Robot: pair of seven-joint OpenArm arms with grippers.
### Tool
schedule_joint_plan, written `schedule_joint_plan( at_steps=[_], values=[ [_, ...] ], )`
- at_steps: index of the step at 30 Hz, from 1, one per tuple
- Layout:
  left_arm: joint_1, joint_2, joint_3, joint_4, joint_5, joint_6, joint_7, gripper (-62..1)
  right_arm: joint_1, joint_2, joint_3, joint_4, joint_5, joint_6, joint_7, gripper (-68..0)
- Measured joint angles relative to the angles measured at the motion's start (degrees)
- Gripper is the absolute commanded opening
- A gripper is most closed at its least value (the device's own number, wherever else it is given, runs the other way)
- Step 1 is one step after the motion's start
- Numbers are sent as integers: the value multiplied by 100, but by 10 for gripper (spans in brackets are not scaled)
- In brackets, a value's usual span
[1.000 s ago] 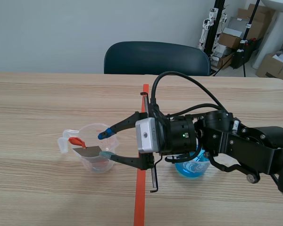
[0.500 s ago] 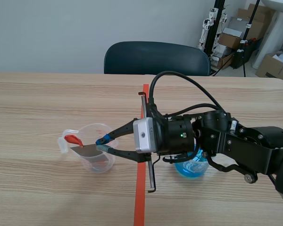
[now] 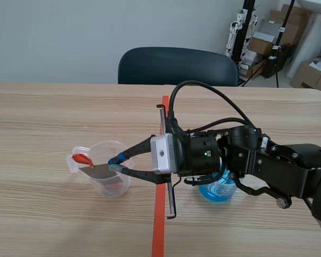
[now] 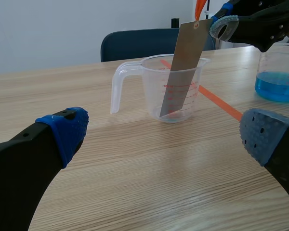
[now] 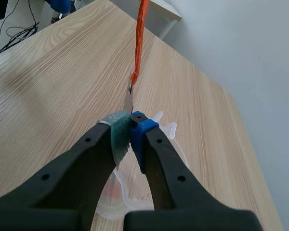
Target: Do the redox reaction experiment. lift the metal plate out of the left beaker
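Pinched shut on the top of the metal plate (image 3: 99,172) standing tilted in the left measuring beaker (image 3: 108,143), the right gripper (image 3: 116,163) should rise straight, clearing the rim; the left gripper (image 4: 164,132) gapes empty.

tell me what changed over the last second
The right gripper eased slightly toward the clear measuring beaker and closed its fingers, partly open a second ago, onto the metal plate. The plate still leans in the beaker, not lifted. The beaker of blue liquid stayed put.
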Motion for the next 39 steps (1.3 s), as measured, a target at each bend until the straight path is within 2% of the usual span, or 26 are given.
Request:
schedule_joint_plan(
  at_steps=[5,11,13,22,24,28,30,39],
  values=[
    [0,0,0,0,0,0,0,14,0,0,0,0,11,0,0,-670],
    [0,0,0,0,0,0,0,14,2,2,0,0,295,48,0,-670],
    [0,0,0,0,0,0,0,14,2,2,0,0,302,151,0,-670],
    [0,0,0,0,0,0,0,14,2,2,0,0,350,149,0,-661],
    [0,0,0,0,0,0,0,14,2,2,0,0,350,149,0,-595],
    [0,0,0,0,0,0,0,14,2,2,0,0,321,151,0,-358],
    [0,0,0,0,0,0,0,14,2,4,0,0,323,149,2,-282],
    [0,0,0,0,0,0,87,14,2,68,0,0,326,149,26,-278]
  ],
)
